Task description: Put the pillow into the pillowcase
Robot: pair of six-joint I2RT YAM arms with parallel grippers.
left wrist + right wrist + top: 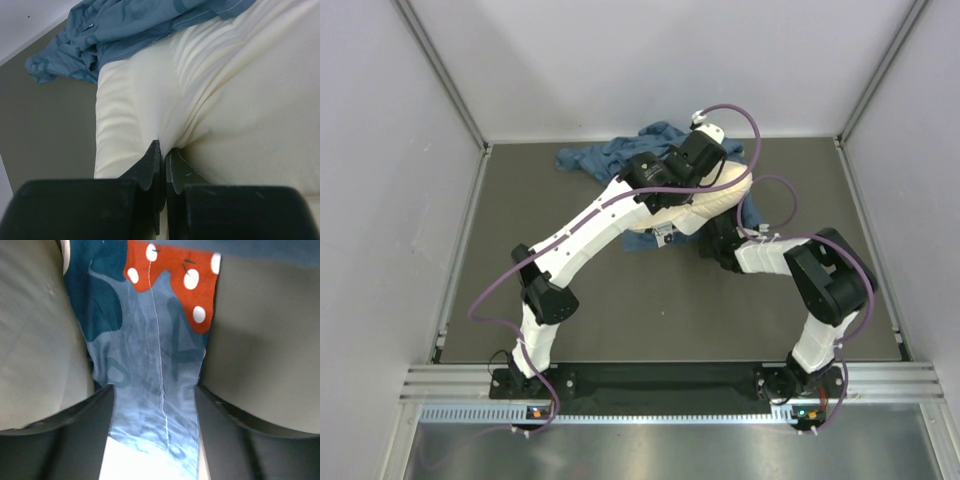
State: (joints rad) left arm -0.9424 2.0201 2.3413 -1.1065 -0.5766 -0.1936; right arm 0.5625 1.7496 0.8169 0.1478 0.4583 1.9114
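Observation:
The cream-white pillow [720,195] is held up over the back middle of the table, partly under my left arm. The blue pillowcase [620,150] is crumpled behind and left of it, and more blue cloth shows at the pillow's right end. My left gripper [162,145] is shut on a pinched fold of the pillow [250,100], with the pillowcase [115,30] bunched beyond it. My right gripper [718,238] sits at the pillow's near right side. In the right wrist view, my right gripper [153,390] is closing on a band of pillowcase [150,355] with a red dotted bow that fills the gap between its jaws.
The dark mat [620,310] is bounded by pale enclosure walls on the left [380,200], right [920,200] and back. A metal rail [660,385] with both arm bases runs along the near edge. Purple cables loop above the pillow.

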